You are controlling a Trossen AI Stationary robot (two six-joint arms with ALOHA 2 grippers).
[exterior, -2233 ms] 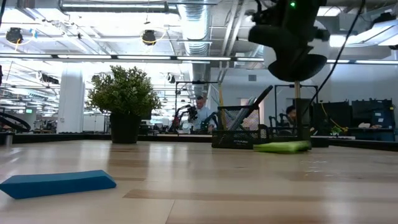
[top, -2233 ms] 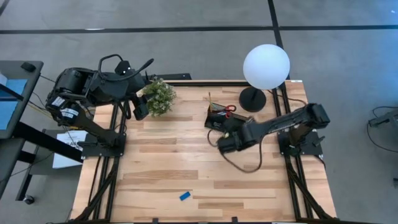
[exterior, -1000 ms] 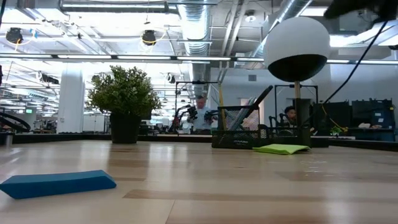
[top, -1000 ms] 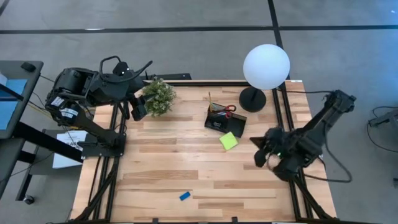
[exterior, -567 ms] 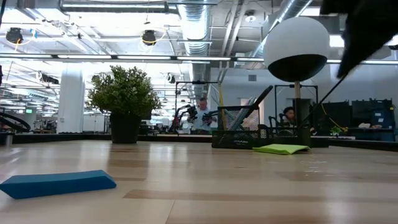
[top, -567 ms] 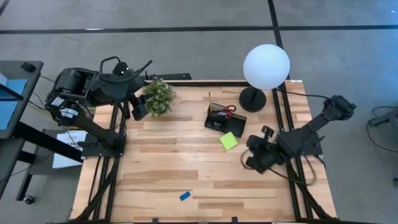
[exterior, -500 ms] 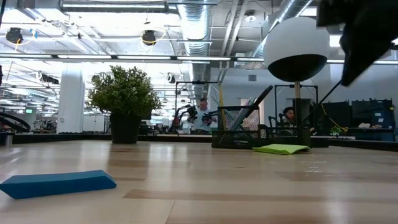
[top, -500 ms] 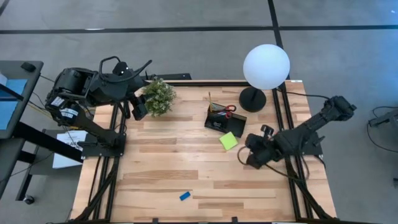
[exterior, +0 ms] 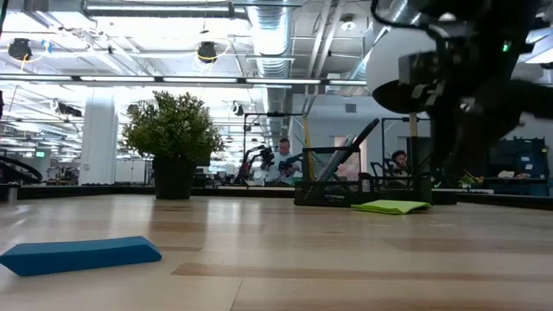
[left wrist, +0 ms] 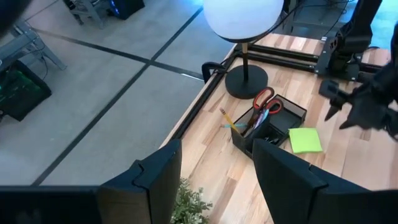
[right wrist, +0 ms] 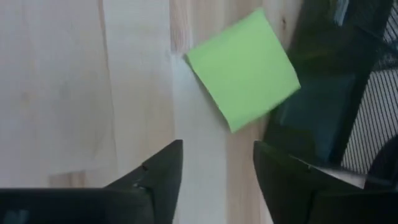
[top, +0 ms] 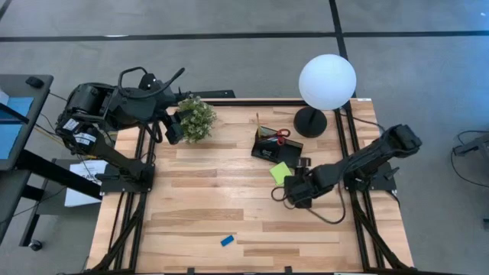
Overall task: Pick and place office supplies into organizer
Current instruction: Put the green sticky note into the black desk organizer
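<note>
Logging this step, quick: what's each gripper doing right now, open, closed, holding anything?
Left gripper: open, empty, up by the potted plant.
Right gripper: open, empty, over the sticky-note pad beside the organizer.

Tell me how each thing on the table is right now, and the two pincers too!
Sticky-note pad: flat on the table beside the organizer, not held.
Organizer: upright, scissors and pencil standing in it.
Blue eraser: flat, alone near the front edge.
Right pincer: open, over the pad.
Left pincer: open, by the plant.

The sticky-note pad [top: 280, 172] is lying on the table [top: 206, 206] just in front of the organizer [top: 276, 145], the eraser [top: 227, 241] sitting well apart near the front edge.
</note>
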